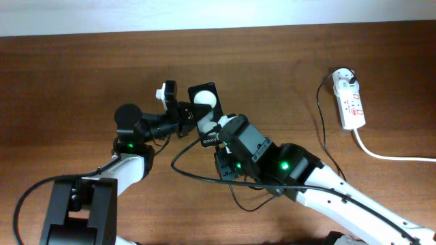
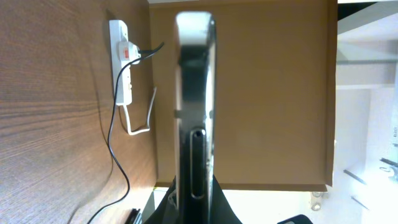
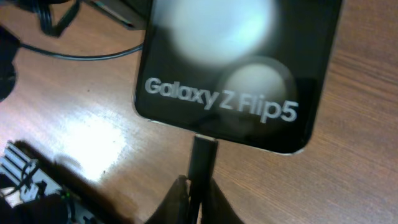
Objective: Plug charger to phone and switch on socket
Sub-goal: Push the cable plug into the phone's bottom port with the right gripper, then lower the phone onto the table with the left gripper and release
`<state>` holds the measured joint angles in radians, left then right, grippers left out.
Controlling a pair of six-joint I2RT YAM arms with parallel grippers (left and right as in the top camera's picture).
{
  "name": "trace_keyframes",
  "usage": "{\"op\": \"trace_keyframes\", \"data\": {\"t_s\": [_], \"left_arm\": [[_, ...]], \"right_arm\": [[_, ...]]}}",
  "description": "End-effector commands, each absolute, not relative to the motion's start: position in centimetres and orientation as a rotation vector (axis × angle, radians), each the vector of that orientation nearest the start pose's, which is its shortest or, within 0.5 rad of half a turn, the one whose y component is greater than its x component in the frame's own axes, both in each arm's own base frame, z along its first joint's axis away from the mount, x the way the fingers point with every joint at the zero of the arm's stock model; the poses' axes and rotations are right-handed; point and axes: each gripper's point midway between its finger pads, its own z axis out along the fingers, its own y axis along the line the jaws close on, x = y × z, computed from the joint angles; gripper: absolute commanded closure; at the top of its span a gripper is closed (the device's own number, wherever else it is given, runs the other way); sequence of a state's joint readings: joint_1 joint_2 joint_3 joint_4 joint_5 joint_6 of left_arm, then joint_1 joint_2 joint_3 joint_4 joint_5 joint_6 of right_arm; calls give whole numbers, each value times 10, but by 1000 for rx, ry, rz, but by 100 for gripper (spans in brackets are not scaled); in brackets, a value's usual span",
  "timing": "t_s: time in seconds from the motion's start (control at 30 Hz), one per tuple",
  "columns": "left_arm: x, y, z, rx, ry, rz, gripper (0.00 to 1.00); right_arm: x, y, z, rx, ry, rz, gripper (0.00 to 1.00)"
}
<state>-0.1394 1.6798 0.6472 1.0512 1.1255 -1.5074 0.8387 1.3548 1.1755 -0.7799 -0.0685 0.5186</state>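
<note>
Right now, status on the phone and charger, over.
Left tool shut on phone. Right tool shut on charger tip, at phone's edge; seating unclear. Plug head in socket. Nothing in the way.

Left arm (image 1: 129,146) here: rounded black joint housings, white shell, one green light glowing. Right arm (image 1: 306,178) matches, with black blocks, a white link and two green lights. Right pincer (image 3: 198,194): dark, blurred fingers.
</note>
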Motion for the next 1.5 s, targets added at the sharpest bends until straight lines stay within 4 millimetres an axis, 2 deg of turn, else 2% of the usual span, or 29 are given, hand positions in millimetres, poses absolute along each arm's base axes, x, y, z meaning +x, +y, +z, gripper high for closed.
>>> {"op": "trace_keyframes", "data": {"t_s": [0.0, 0.07, 0.13, 0.3, 0.37, 0.47, 0.5, 0.57, 0.63, 0.67, 0.7, 0.77, 0.8, 0.87, 0.93, 1.0, 1.07, 1.13, 1.17, 1.23, 1.37, 1.47], "left_arm": [[346, -208, 205, -167, 2022, -2025, 100], [339, -210, 205, -120, 2039, -2043, 100], [326, -212, 204, 33, 2047, -2041, 100], [302, -227, 204, 241, 2062, -2074, 100], [299, -227, 204, 291, 2047, -2061, 100], [300, -227, 204, 370, 1996, -2005, 100], [304, -227, 204, 361, 1978, -1979, 100], [312, -227, 205, 318, 1961, -1950, 100], [314, -231, 218, 377, 1877, -1910, 100], [321, -237, 223, 346, 1861, -1895, 100], [324, -242, 226, 331, 1855, -1889, 100], [335, -254, 228, 331, 1867, -1847, 100], [345, -261, 220, 307, 1922, -1792, 100], [362, -270, 198, 252, 2053, -1641, 100], [374, -266, 167, 221, 2227, -1397, 100], [380, -255, 147, 273, 2345, -1165, 100], [384, -256, 138, 280, 2365, -1155, 100], [385, -257, 115, 265, 2419, -1163, 100], [380, -264, 96, 282, 2458, -1243, 100], [378, -272, 86, 318, 2446, -1351, 100], [381, -262, 49, 247, 2524, -1346, 100], [382, -258, 35, 219, 2558, -1308, 96]], "right_arm": [[232, 276, 183, -457, 2600, 579, 96], [237, 280, 187, -453, 2570, 602, 96], [243, 287, 196, -447, 2525, 634, 96], [258, 297, 216, -421, 2424, 665, 96], [257, 295, 216, -422, 2427, 663, 80], [244, 285, 226, -435, 2451, 670, 62], [235, 275, 236, -437, 2459, 664, 49], [219, 257, 252, -438, 2474, 653, 40], [199, 229, 282, -422, 2441, 645, 35], [191, 208, 306, -387, 2368, 642, 28], [187, 195, 319, -357, 2315, 638, 21], [176, 150, 349, -255, 2173, 593, 7], [170, 132, 358, -216, 2125, 577, 2], [161, 117, 362, -197, 2099, 573, 1], [159, 115, 357, -202, 2118, 560, 1], [161, 117, 351, -209, 2140, 543, 1], [163, 119, 349, -211, 2149, 536, 1], [164, 121, 347, -215, 2161, 527, 1], [166, 122, 345, -217, 2168, 522, 1], [167, 124, 343, -221, 2179, 514, 1], [170, 127, 333, -235, 2227, 478, 1], [173, 131, 328, -241, 2248, 461, 1]]}}
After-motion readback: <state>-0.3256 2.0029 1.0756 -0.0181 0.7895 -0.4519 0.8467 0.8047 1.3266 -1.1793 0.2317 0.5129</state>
